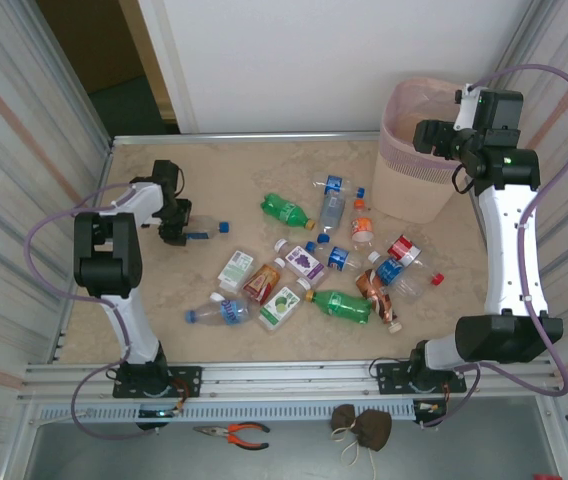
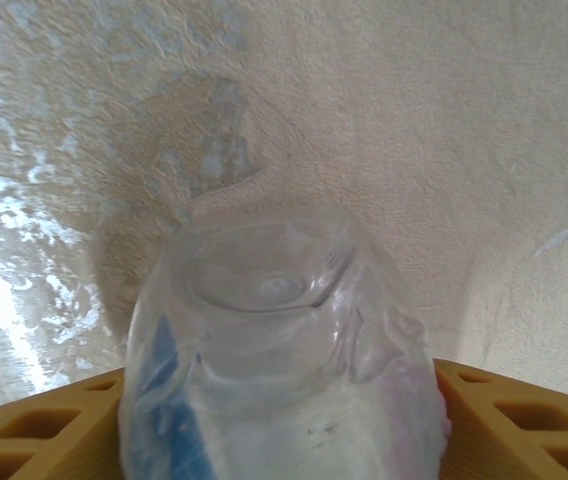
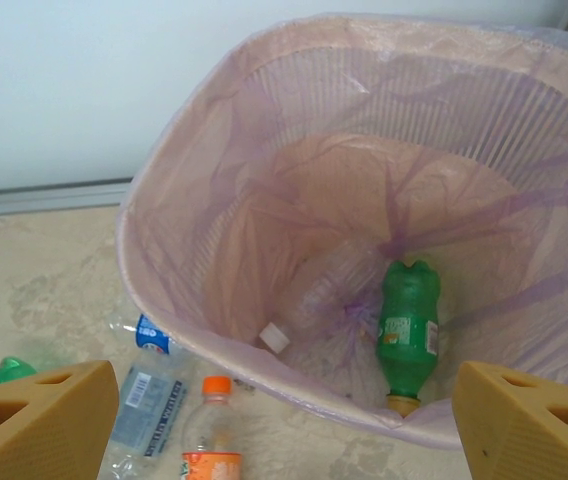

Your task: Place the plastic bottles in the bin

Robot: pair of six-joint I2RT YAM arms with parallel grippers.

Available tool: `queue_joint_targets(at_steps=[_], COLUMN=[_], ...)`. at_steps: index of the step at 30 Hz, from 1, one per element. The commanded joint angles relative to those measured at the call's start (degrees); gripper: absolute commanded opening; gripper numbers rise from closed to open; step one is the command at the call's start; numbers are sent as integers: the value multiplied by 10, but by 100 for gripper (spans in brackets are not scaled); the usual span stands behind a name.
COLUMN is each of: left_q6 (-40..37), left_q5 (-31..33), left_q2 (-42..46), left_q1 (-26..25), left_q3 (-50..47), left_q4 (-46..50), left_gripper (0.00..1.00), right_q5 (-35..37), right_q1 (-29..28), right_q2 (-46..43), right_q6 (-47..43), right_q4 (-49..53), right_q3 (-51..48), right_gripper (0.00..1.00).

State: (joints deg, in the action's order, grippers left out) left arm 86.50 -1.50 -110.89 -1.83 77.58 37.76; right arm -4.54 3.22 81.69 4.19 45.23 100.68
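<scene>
Right now my left fingers (image 2: pixel 54 430) straddle a clear bottle (image 2: pixel 274 370). It is thin, dented, empty-looking plastic, so I judge it light, soft and slick, best held around the mid-body by the blue label with only a gentle squeeze. Its long axis runs straight out between the fingers, the capped neck pointing past the tips and the dimpled base back toward my palm. My right fingers (image 3: pixel 44 415) stand wide apart with nothing between them, the bin (image 3: pixel 254 200) open just beyond them.

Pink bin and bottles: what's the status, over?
Left fingers flank clear blue-labelled plastic bottle on table, grip unconfirmed. Right fingers open, empty, over pale pink plastic bin. Nothing blocking.
</scene>
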Motion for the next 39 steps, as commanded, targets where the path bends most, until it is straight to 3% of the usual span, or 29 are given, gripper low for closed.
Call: queue_joint_targets(at_steps=[1, 11, 17, 31, 39], left_q6=[8, -16, -79, -380, -444], left_q5=[-2, 5, -13, -132, -268], left_q2=[-6, 67, 147, 342, 430], left_q1=[5, 7, 5, -28, -37], left_q3=[-6, -37, -79, -121, -187], left_q4=[6, -16, -95, -290, -470], left_gripper=[64, 53, 52, 53, 50], right_q5=[-3, -9, -47, -197, -264], right_q1=[-8, -39, -65, -145, -223], right_q2=[-20, -61, -103, -186, -194], right_q6=[-11, -10, 4, 61, 64], right_q4=[-4, -20, -52, -168, -245], right_q3=[-3, -6, -36, -149, -194], right_gripper=[85, 84, 84, 84, 84])
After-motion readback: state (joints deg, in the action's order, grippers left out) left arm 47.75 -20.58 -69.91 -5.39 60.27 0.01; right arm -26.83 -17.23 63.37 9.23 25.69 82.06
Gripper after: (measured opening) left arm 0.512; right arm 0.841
